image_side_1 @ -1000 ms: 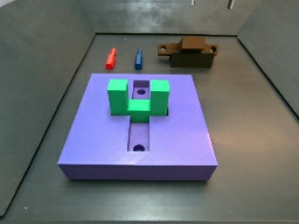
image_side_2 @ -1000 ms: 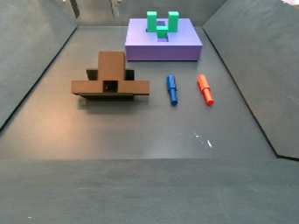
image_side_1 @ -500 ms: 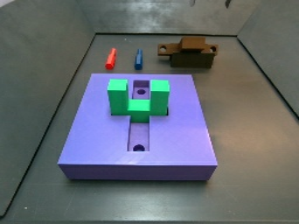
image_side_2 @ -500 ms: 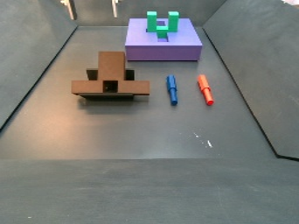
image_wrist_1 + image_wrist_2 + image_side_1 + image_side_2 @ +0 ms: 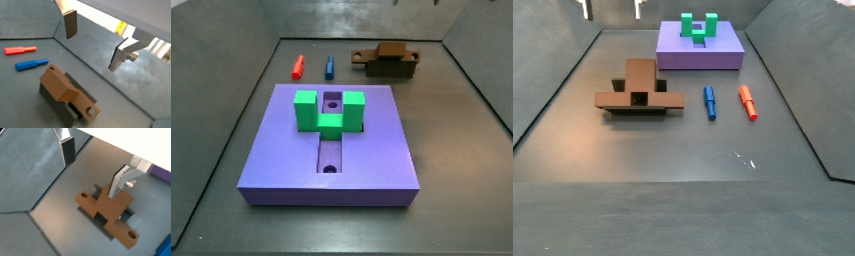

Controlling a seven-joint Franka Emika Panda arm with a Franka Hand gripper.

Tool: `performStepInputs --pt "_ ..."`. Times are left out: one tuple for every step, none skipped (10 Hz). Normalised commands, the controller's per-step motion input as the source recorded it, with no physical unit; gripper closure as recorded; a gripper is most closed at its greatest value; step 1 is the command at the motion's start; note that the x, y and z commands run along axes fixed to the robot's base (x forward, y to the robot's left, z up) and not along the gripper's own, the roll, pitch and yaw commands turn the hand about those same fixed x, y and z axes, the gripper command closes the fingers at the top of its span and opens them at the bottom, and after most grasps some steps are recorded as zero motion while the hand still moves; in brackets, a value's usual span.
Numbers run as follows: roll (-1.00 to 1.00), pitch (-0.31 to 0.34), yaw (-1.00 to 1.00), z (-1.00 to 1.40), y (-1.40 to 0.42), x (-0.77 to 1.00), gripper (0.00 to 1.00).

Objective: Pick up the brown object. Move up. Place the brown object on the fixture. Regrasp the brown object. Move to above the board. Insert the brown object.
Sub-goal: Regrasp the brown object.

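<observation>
The gripper (image 5: 93, 45) hangs high above the floor with its jaws wide apart and nothing between them; in both wrist views the two silver plate fingers (image 5: 123, 180) stand well clear of everything below. In a side view only the fingertips (image 5: 584, 9) show at the upper edge of the frame, and they sit about as near that edge as half a second ago, so the gripper has not risen.

Below it, the brown object (image 5: 105, 210) rests on the fixture (image 5: 57, 102), its bar lying along the dark bracket and its wider cross end spread across it, with a round hole visible near each end. In a side view the brown object (image 5: 640, 88) sits on the fixture toward the left wall, unmoved since the earlier pictures.

Just beside it on the floor lie a blue peg (image 5: 710, 101) and a red peg (image 5: 747, 101), side by side and apart from each other.

Farther off stands the board (image 5: 700, 50), a purple slab carrying a green U-shaped block (image 5: 329, 110) at the middle of its slot (image 5: 330, 155). Nothing there has shifted.
</observation>
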Motion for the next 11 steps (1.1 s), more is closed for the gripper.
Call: performStepInputs --pt "1.00 0.003 0.22 -0.21 -0.10 0.00 0.00" --pt "0.97 0.000 0.23 -0.35 -0.05 0.00 0.00" --pt "0.83 0.000 0.27 -0.45 -0.01 0.00 0.00" --pt "0.70 0.114 0.29 -0.27 0.00 0.01 0.00" --pt "0.00 -0.003 0.00 0.00 0.00 -0.01 0.00" --pt "0.04 0.000 0.00 -0.13 0.00 0.00 0.00" --pt "0.51 0.186 0.00 -0.57 0.03 -0.15 0.00" --pt "0.32 0.249 0.00 -0.74 0.00 -0.09 0.00" --pt "-0.06 0.000 0.06 -0.61 0.00 -0.03 0.00" --pt "-0.10 0.000 0.08 -0.38 0.00 0.06 0.00" --pt "0.00 0.000 0.04 -0.31 0.00 0.00 0.00"
